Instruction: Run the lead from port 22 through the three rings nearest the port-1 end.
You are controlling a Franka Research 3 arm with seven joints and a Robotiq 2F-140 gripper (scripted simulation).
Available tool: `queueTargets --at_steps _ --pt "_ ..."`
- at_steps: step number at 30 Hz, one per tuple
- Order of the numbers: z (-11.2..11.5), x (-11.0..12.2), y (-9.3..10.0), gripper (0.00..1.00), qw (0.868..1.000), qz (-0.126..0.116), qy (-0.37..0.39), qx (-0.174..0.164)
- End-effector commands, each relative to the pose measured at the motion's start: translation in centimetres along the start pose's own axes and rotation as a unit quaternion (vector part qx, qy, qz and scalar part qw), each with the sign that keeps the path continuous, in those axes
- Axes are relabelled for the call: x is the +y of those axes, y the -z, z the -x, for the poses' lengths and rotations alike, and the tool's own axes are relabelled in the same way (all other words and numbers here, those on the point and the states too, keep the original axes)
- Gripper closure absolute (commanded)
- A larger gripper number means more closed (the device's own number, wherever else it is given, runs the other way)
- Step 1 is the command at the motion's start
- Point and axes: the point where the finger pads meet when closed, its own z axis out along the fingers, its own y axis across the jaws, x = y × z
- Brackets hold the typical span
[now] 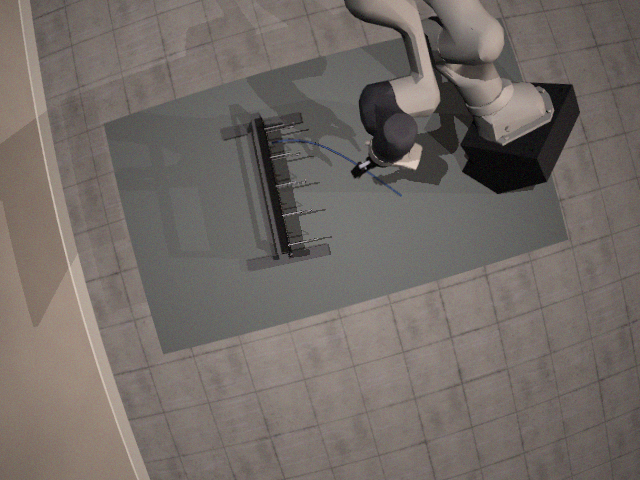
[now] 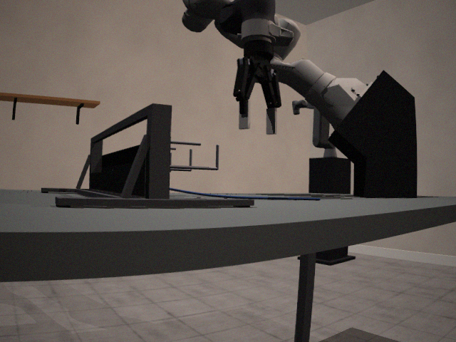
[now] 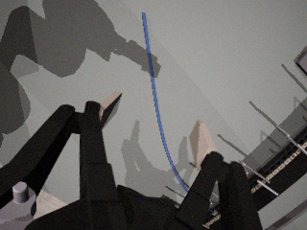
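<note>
The blue lead (image 1: 330,149) (image 2: 228,196) (image 3: 154,91) leaves the panel near the rack's upper end in the top view, between two rings. It curves out low to the table, with its free end towards the robot base. It passes through none of the three rings (image 1: 305,211) at the other, port-1 end; the rings stick out from the rack front. The rack (image 1: 266,186) (image 2: 159,154) stands upright. My gripper (image 1: 357,171) (image 2: 257,130) (image 3: 156,115) is open and empty, pointing down high above the lead. In the wrist view the lead crosses between the fingertips, far below them. Port numbers are unreadable.
The rack's long feet (image 1: 316,252) (image 2: 154,202) lie across both its ends. The black robot base (image 1: 522,149) (image 2: 390,147) stands at the opposite end of the table (image 1: 392,258). The table edge runs beyond the rack's back. A shelf (image 2: 48,100) is on the wall.
</note>
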Motion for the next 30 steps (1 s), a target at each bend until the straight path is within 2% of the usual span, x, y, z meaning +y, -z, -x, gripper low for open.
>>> queueTargets --at_steps 1,28,30 --pt "-0.01 -0.05 -0.04 1.0 1.0 0.0 -0.004 0.001" --pt "-0.01 -0.05 -0.04 1.0 1.0 0.0 -0.004 0.001" --pt "-0.08 -0.21 -0.05 1.0 1.0 0.0 0.014 0.001"
